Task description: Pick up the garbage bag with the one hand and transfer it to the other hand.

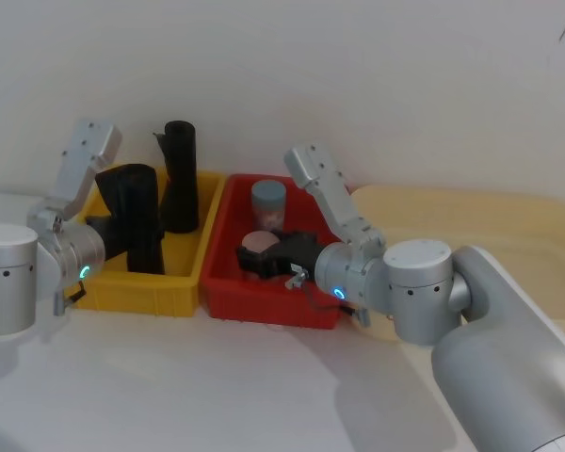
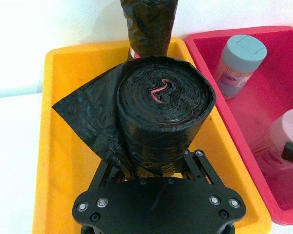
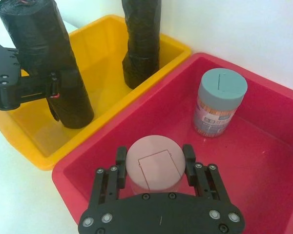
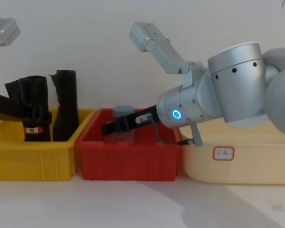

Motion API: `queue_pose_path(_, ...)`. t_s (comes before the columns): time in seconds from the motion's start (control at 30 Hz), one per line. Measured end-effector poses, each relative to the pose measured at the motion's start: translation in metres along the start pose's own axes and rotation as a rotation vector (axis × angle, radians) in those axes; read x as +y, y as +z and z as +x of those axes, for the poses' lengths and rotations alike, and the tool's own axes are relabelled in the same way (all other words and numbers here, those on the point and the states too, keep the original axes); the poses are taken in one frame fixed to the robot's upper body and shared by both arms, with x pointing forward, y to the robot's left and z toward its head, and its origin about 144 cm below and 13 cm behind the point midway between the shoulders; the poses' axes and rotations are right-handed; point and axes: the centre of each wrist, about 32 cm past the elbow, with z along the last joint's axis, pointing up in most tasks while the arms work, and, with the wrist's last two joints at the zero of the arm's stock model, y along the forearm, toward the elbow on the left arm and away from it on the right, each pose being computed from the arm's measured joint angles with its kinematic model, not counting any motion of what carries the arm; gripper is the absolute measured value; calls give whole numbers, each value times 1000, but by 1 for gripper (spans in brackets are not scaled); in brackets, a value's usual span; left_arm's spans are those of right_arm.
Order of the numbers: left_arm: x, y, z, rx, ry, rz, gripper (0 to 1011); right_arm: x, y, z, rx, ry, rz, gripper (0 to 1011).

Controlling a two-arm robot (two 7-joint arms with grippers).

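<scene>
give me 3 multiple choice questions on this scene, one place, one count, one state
1. The garbage bag is in: A a cardboard box; B the yellow bin; C a drawer.
2. Black rolls in that bin: A two; B one; C three.
3. The left gripper is: A open; B holding a jar; C shut on the garbage bag.
1 B: yellow walls surround it. 2 A: a second roll stands behind. 3 C: its fingers pinch the roll. The right gripper is in the red bin.
</scene>
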Motion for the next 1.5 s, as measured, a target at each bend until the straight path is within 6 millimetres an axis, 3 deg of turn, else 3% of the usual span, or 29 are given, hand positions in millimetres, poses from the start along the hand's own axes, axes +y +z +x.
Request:
queue_pose_path(0.43, 0, 0, 0, 0, 0, 0, 407, -10, 1, -2, -7, -7, 34, 651)
queue_pose_path(0.93, 0, 0, 0, 0, 0, 0, 407, -55, 6, -13, -67, -87, 186, 651)
queue_pose_path(1.23, 0, 0, 0, 0, 0, 0, 407, -92, 6, -20, -131, -214, 278, 651)
queue_pose_path(1.5, 0, 0, 0, 0, 0, 0, 407, -113, 2, -23, -172, -321, 315, 651)
